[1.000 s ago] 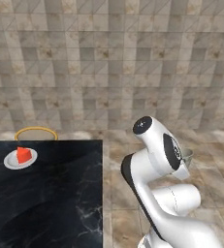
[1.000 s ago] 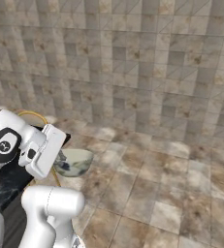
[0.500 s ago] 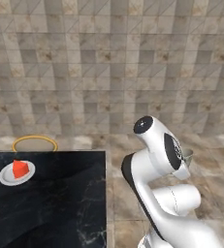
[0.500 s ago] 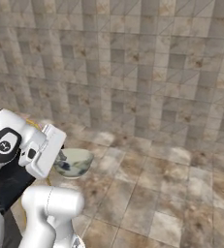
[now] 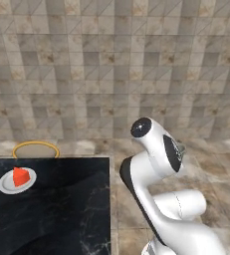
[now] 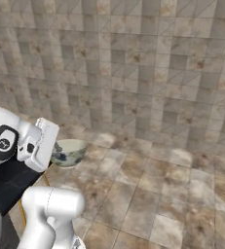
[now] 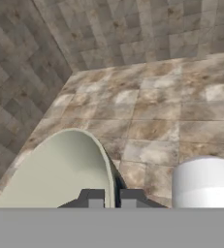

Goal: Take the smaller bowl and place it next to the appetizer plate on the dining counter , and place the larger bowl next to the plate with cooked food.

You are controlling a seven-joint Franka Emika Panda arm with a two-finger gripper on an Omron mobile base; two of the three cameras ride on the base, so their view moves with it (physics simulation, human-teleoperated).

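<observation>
Because the small cream-beige ceramic bowl [image 7: 60, 169], lower left, is stiff, slick and breakable, my hand [image 7: 111, 197] pinches its thin rim firmly.

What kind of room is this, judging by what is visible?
Probably a kitchen or dining area: a black marble counter carries a small plate with a red wedge, a gold-framed stool stands behind it, and the walls are tiled.

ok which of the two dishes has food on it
The appetizer plate on the dining counter: it carries a red wedge. The smaller bowl, clamped by its rim in the gripper, shows a plain pale inside.
</observation>
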